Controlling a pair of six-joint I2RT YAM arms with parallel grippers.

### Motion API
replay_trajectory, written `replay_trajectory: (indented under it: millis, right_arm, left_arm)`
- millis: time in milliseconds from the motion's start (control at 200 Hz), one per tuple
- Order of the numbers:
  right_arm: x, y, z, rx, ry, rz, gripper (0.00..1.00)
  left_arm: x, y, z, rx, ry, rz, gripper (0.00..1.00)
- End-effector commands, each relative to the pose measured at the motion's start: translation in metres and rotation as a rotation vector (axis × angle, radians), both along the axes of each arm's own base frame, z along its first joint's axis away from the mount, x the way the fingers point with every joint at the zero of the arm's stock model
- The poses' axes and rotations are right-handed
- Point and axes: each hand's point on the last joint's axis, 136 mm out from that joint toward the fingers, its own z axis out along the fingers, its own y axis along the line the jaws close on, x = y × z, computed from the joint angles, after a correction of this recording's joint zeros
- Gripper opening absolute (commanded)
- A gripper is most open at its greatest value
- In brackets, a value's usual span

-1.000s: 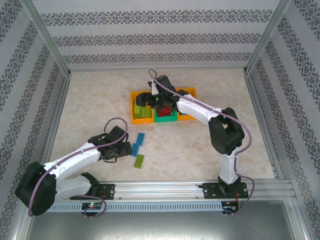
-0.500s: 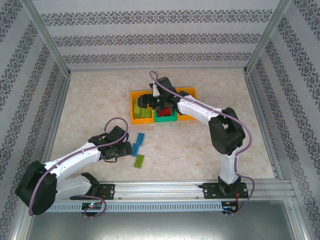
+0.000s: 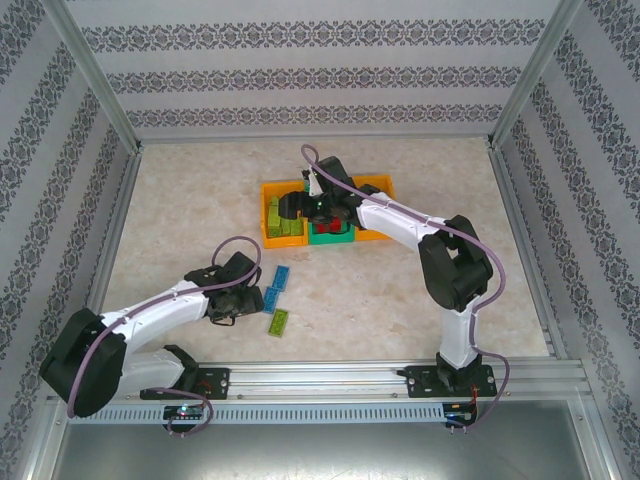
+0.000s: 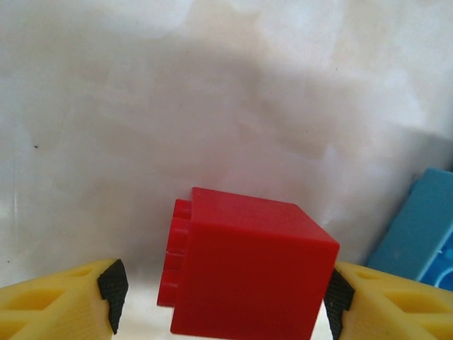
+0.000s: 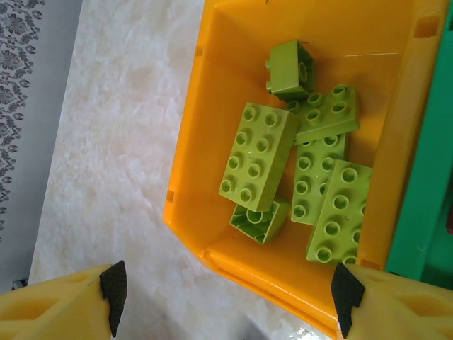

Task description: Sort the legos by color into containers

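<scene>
A red lego [image 4: 248,269] lies on its side on the table between my left gripper's [image 4: 223,301] fingers. The right pad [image 4: 338,297] is at its edge; a gap separates the left pad [image 4: 112,290] from its studs, so the gripper is open. Beside it lies a blue lego [image 4: 425,227]. From above, my left gripper [image 3: 238,303] sits left of two blue legos [image 3: 281,275] and a lime one [image 3: 277,320]. My right gripper [image 5: 226,297] hangs open and empty over the left orange container [image 5: 212,106], which holds several lime legos [image 5: 258,156].
The three joined containers [image 3: 268,188] stand mid-table, with the green one [image 3: 330,238] in the middle and another orange one [image 3: 380,186] on the right. Metal frame rails and patterned walls border the table. Bare table surrounds the loose legos.
My left arm has shifted slightly, its elbow swinging up and to the right, with the gripper staying by the loose legos. The right gripper has edged a little over the left orange container.
</scene>
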Motion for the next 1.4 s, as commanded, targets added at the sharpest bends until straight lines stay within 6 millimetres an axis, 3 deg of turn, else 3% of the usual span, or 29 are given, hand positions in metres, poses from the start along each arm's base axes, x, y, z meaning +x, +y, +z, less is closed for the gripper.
replay_trajectory:
  millis: [0, 475, 874, 1009, 1214, 1319, 1394]
  right_arm:
    - [0.003, -0.006, 0.023, 0.025, -0.062, -0.009, 0.79]
    - [-0.002, -0.014, 0.031, 0.024, -0.075, -0.016, 0.8]
    - [-0.007, -0.027, 0.037, 0.018, -0.096, -0.017, 0.8]
    - [-0.009, -0.057, 0.029, -0.02, -0.093, -0.064, 0.81]
    - [-0.019, -0.129, 0.014, -0.08, -0.077, -0.188, 0.82]
    - [-0.029, -0.163, 0.005, -0.111, -0.064, -0.249, 0.82]
    - [-0.036, -0.184, -0.003, -0.131, -0.049, -0.288, 0.82]
  left_arm:
    - [0.013, -0.006, 0.008, 0.009, -0.042, -0.014, 0.7]
    - [0.019, -0.007, 0.004, 0.053, -0.02, -0.048, 0.4]
    - [0.021, -0.007, 0.01, 0.061, -0.022, -0.064, 0.36]
    - [0.024, -0.009, 0.019, 0.067, -0.024, -0.079, 0.34]
    - [0.04, -0.024, 0.046, 0.058, -0.092, -0.125, 0.33]
    - [0.058, -0.047, 0.063, 0.034, -0.148, -0.176, 0.33]
    - [0.072, -0.073, 0.068, -0.008, -0.176, -0.222, 0.33]
